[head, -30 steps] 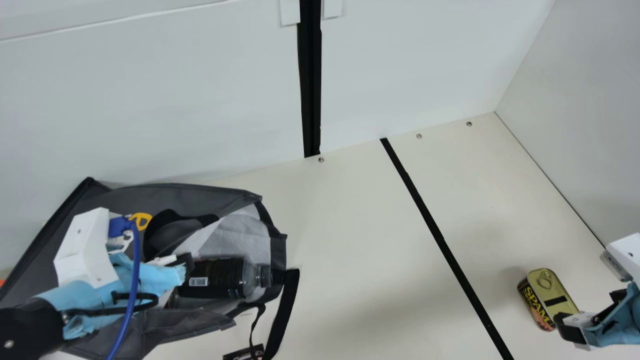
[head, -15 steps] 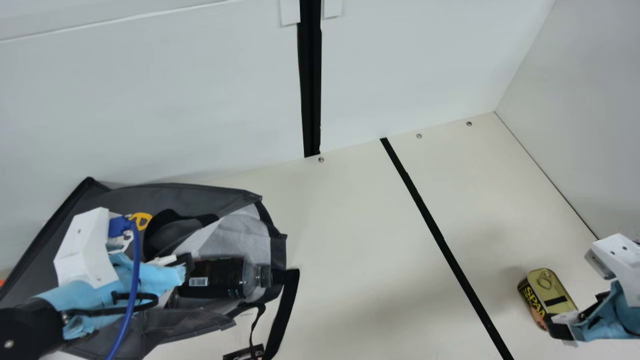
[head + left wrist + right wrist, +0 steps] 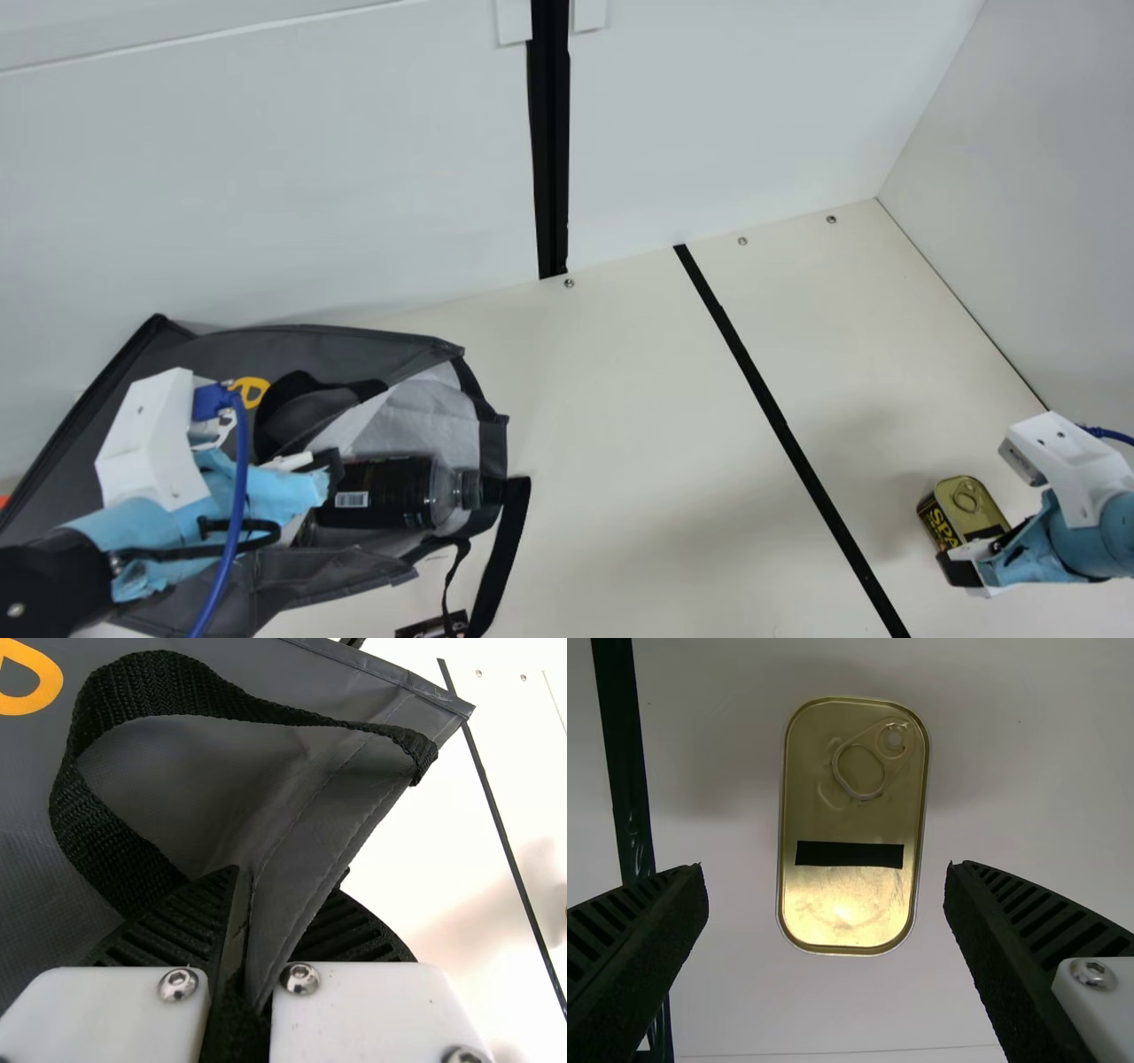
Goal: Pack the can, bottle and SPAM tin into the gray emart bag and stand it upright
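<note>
Swinging inward from the main view's right edge, the right gripper (image 3: 826,866) is coming in over the tin (image 3: 959,509), which is lying flat on the table (image 3: 638,416), well apart from the bag. Its fingers are standing wide open, one to each side of the tin, and are holding nothing. That shift is probably turning the approach into a grasp: what it is still needing, I judge, is a straight descent and a squeeze across the narrow sides.

Meanwhile the left gripper (image 3: 288,873) is staying put, pinching the edge of the bag (image 3: 354,343) between closed fingers. The bag is lying on its side, its mouth facing the tin's side of the table, and the bottle (image 3: 390,492) is resting inside that mouth. So packing is apparently waiting on the tin, with standing the bag upright still remaining; losing the pinch could be letting the mouth sag.
</note>
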Controlling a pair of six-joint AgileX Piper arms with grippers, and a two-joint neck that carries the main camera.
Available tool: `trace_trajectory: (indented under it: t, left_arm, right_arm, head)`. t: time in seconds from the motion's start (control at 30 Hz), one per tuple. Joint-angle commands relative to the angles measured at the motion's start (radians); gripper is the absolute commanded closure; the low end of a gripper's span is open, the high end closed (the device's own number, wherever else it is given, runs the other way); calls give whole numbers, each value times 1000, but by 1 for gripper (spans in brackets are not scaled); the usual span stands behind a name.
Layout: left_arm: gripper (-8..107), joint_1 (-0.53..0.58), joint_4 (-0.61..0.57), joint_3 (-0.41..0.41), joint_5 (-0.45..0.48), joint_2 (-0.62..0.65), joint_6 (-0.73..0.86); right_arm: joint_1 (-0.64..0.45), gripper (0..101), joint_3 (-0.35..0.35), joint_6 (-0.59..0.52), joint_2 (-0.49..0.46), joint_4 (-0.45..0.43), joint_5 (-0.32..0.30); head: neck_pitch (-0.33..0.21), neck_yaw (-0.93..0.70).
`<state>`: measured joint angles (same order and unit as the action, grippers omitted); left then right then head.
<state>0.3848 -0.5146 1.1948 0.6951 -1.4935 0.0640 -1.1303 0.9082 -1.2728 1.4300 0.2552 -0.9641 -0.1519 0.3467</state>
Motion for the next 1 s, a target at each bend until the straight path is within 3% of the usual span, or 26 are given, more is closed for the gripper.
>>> trace_trajectory:
  t: [0.0,0.4,0.87,0.97]
  left_arm:
    - [107,0,0,0,0,0,0]
    - [107,0,0,0,0,0,0]
    - [107,0,0,0,0,0,0]
    - [107,0,0,0,0,0,0]
  right_arm:
    - [7,6,-1,5,15,-4,21]
    - [42,6,-7,47,113,-18,127]
    - [64,100,7,61,144,-12,138]
    - [67,101,15,56,133,-2,124]
  head:
    - [-23,2]
    - [-23,2]
    - [-23,2]
    - [-23,2]
